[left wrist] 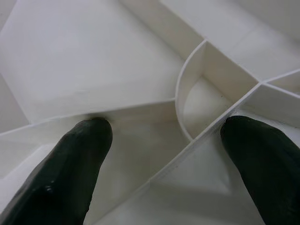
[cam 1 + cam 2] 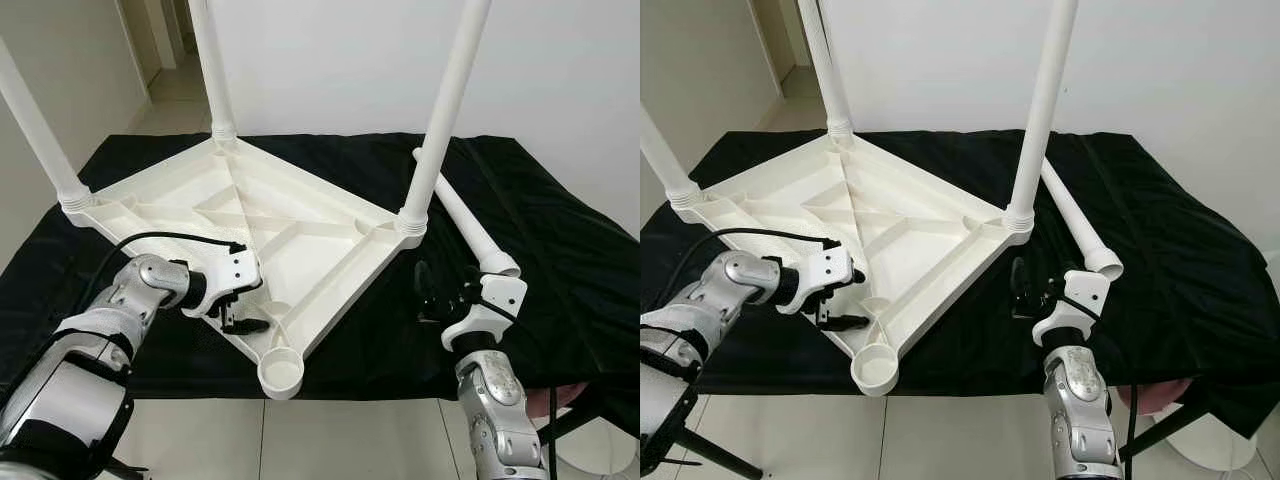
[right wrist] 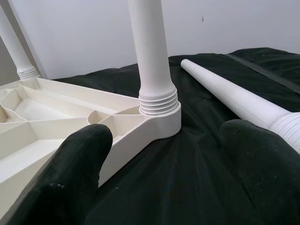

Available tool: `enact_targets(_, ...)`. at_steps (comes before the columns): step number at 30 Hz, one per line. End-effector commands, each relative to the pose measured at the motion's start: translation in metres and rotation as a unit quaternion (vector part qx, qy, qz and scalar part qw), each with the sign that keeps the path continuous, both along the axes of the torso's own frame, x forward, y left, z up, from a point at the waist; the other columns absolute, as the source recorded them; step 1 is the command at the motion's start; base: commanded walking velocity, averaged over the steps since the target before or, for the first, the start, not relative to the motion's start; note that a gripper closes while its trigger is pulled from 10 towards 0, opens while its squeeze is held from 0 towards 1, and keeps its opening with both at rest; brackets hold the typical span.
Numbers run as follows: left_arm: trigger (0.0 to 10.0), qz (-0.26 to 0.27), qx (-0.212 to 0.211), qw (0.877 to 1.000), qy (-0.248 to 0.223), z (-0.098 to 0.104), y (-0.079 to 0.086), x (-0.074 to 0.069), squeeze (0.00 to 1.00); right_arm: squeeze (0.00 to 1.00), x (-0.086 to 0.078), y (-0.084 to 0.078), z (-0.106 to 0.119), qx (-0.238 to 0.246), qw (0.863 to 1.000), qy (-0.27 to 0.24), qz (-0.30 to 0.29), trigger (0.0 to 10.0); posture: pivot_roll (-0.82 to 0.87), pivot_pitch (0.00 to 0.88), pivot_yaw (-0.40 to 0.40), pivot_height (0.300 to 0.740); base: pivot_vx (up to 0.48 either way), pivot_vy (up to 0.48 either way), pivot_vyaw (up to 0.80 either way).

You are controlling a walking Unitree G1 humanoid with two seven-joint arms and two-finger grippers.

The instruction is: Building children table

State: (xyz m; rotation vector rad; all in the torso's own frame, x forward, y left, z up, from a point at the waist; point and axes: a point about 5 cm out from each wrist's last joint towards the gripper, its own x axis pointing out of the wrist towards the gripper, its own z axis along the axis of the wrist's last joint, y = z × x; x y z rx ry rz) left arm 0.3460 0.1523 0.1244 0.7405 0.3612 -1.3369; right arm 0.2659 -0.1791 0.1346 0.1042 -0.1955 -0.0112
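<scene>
A white plastic tabletop (image 2: pixel 300 230) lies upside down on a black cloth. Three white legs stand screwed into its corners: one on the right (image 2: pixel 447 100), one at the back (image 2: pixel 210 70), one on the left (image 2: pixel 35 130). The near corner socket (image 2: pixel 281 372) holds nothing. A loose fourth leg (image 2: pixel 465 215) lies on the cloth to the right. My left gripper (image 2: pixel 240 312) is open at the tabletop's near-left edge, its fingers (image 1: pixel 70 173) spread over the inner ribs. My right gripper (image 2: pixel 443 295) is open above the cloth, between the right corner leg (image 3: pixel 150 56) and the loose leg (image 3: pixel 234 96).
The black cloth (image 2: pixel 560 260) covers a low surface whose front edge runs just below the near socket. Beyond that edge is a tiled floor (image 2: pixel 330 440). A white wall stands behind, with a doorway (image 2: pixel 160 50) at the back left.
</scene>
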Motion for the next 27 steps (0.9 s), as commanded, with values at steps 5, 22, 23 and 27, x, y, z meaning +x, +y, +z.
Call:
enact_targets(5,0.0,-0.089,0.042,0.992,0.077,-0.011,-0.001,-0.013,0.0,0.0,-0.002,-0.001,0.0,-0.001,1.0,0.006,-0.006,10.0,-0.06,0.001,0.057,0.74,0.0,0.0,0.0)
enact_targets(22,0.0,-0.111,0.028,0.989,0.094,-0.012,-0.008,-0.016,0.0,0.0,-0.005,-0.006,-0.001,0.002,1.0,0.01,-0.021,10.0,-0.06,0.018,0.067,0.74,0.0,0.0,0.0)
enact_targets(23,0.0,-0.103,0.017,0.99,0.091,-0.012,-0.01,-0.015,0.0,0.0,-0.005,-0.007,0.0,0.002,1.0,0.01,-0.022,10.0,-0.06,0.019,0.065,0.74,0.0,0.0,0.0)
enact_targets(27,0.0,-0.086,-0.007,0.993,0.081,-0.011,-0.014,-0.013,0.0,0.0,-0.004,-0.008,0.0,0.001,1.0,0.01,-0.025,10.0,-0.06,0.02,0.062,0.74,0.0,0.0,0.0)
